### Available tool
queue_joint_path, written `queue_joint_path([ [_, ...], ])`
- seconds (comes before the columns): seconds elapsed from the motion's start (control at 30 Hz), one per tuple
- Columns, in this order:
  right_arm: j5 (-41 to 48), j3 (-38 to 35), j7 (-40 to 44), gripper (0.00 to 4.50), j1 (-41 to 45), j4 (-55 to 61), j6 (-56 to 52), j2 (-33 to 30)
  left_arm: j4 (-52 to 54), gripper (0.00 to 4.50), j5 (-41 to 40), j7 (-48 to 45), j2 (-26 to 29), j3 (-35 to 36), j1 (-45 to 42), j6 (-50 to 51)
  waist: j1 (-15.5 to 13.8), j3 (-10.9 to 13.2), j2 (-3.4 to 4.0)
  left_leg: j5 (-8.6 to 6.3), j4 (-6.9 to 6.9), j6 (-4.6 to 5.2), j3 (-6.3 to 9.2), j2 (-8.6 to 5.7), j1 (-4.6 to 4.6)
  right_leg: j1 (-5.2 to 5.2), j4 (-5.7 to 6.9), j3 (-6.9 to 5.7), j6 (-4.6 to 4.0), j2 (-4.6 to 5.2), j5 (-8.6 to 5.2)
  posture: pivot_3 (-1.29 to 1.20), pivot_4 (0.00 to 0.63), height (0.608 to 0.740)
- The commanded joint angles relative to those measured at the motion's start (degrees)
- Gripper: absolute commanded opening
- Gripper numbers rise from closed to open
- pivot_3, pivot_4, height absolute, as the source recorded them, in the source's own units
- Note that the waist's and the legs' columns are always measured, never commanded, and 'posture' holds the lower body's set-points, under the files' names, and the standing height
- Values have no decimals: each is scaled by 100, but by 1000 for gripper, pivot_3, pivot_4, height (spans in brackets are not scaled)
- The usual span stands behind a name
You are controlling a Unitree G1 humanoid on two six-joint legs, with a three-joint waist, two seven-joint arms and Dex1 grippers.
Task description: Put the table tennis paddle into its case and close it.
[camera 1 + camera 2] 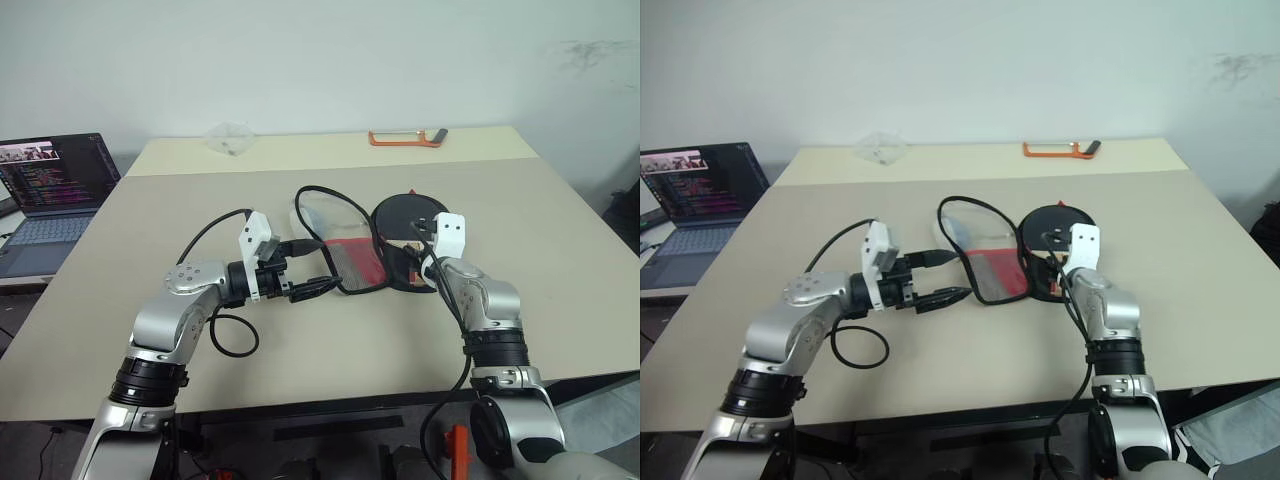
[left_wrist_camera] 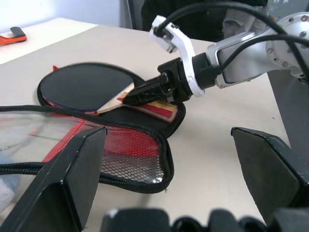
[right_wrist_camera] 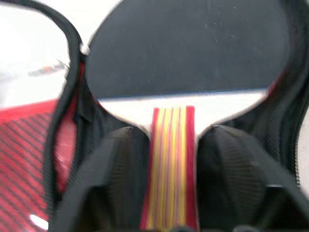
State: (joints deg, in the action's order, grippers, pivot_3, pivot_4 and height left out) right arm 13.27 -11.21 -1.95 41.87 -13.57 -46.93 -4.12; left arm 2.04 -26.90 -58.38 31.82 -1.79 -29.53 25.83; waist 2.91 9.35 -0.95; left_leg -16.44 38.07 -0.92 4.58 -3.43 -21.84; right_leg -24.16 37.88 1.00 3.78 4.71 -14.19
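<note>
Spread left gripper (image 1: pixel 305 280) hovers over beige table (image 1: pixel 560 260); right gripper (image 3: pixel 169 193) straddles paddle handle (image 3: pixel 170 159), grip unclear.

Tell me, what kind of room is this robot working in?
Probably a lab or office workroom, not a home. A plain beige table stands against a bare white wall, an open laptop with code on its screen sits on a side desk, and an orange-framed tool lies at the table's far edge.

The table tennis paddle (image 2: pixel 87 87) lies in the open case (image 2: pixel 145 159), its flap to the left.
</note>
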Motion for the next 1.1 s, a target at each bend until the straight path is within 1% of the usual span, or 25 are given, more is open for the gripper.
queue_joint_path([
  [0.03,81,33,56,4460,58,456,-82,-20,227,4500,-30,17,50,123,16,-78,0,0,0,0,0,0,0,0,0,0,0,0,0,0,0,0,150,740],
  [0.1,189,225,410,4486,-73,844,-311,-182,226,4500,-25,52,58,143,40,-82,0,0,0,0,0,0,0,0,0,0,0,0,0,0,0,0,150,740],
  [0.17,287,619,997,4486,-322,1543,-565,-626,183,4500,3,96,96,193,91,-95,-1,0,0,0,0,0,0,0,-1,0,-2,0,0,0,0,0,150,740],
  [0.23,632,734,1607,4486,-617,2441,-902,-1182,-98,4500,252,370,123,257,93,-212,-23,0,0,-1,-1,2,2,0,-5,1,-8,-3,1,0,0,0,150,740],
  [0.3,1108,658,2176,4486,-812,3103,-1290,-1696,-389,4500,423,652,93,332,-1,-292,-54,0,0,-3,-1,5,3,-1,-5,2,-12,-5,1,0,-1,0,150,740],
  [0.37,1496,496,2592,4486,-900,3528,-1552,-2120,-633,4500,556,746,106,342,-120,-374,-71,0,0,-14,1,24,5,0,-3,5,-12,-7,1,-1,-1,0,150,740],
  [0.43,1766,341,2924,4486,-926,3770,-1666,-2519,-878,4500,693,743,143,317,-231,-488,-70,0,-1,-14,1,25,5,0,1,7,-9,-7,1,-2,-1,0,150,740],
  [0.5,2067,149,3477,4486,-969,4017,-1566,-3038,-1305,4500,912,688,249,241,-405,-620,-81,0,-1,-15,3,25,8,0,2,10,-6,-10,1,-2,-1,0,150,740],
  [0.6,2358,-20,3930,4500,-1050,4224,-1342,-3437,-1916,3977,1257,652,348,118,-634,-876,-95,0,-3,-15,3,25,7,0,1,11,-9,-12,1,-2,-1,0,150,740],
  [0.67,2352,-6,4218,4500,-1224,4330,-915,-3595,-2354,3285,1508,713,302,-15,-826,-1057,-98,0,-4,-15,1,26,6,0,2,11,-12,-11,1,-2,-1,0,150,740],
  [0.77,2414,57,4515,4500,-1559,4472,-703,-3792,-2909,2249,1717,843,53,-134,-1091,-1196,-127,2,-10,-15,3,26,6,-3,-2,12,-17,-13,3,1,-1,0,150,740],
  [0.87,2307,144,4586,4500,-1902,4516,-510,-3937,-3500,1161,1858,848,-273,-237,-1391,-1421,-147,6,-19,-15,8,26,7,-4,-9,12,-17,-17,3,4,0,0,150,740],
  [0.93,2256,197,4573,4500,-2007,4538,-428,-3999,-3706,426,1919,778,-408,-290,-1520,-1548,-148,7,-21,-15,9,25,7,-5,-10,11,-16,-18,3,6,0,0,150,740],
  [0.97,2267,204,4568,4500,-2052,4559,-415,-4025,-3776,133,1938,740,-499,-319,-1599,-1596,-149,8,-22,-15,9,25,7,-5,-10,11,-16,-18,3,6,0,0,150,740],
  [1.1,2368,124,4560,4500,-2179,4605,-446,-4133,-3964,133,1807,485,-997,-354,-2039,-1617,-153,9,-25,-15,9,25,8,-4,-10,11,-15,-19,3,6,0,0,150,740],
])
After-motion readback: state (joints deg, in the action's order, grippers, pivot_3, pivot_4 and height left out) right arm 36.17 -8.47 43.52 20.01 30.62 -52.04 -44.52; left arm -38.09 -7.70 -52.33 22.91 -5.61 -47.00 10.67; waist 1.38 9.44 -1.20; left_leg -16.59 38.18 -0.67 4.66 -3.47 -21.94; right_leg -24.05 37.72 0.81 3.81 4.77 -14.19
